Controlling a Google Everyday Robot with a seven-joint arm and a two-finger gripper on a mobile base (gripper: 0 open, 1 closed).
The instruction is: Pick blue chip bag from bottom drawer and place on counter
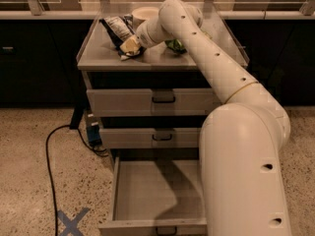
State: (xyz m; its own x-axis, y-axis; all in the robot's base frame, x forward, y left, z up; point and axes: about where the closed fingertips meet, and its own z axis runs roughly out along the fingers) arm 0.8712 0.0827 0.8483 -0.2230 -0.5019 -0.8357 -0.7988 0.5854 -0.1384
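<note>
In the camera view we find the blue chip bag [114, 27] lying on the counter [162, 61]. Its long axis runs back-left from the gripper [130, 46], which sits at the bag's near end. Whether the gripper holds the bag we cannot tell. The bottom drawer [142, 191] stands open, with no bag in it.

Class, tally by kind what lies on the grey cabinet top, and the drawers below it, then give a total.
Bags: 2, the blue chip bag at the gripper on the counter, and a green bag partly behind the arm
Bowls: 1, a white bowl
Drawers: 3, only the bottom drawer open
Total: 6
</note>
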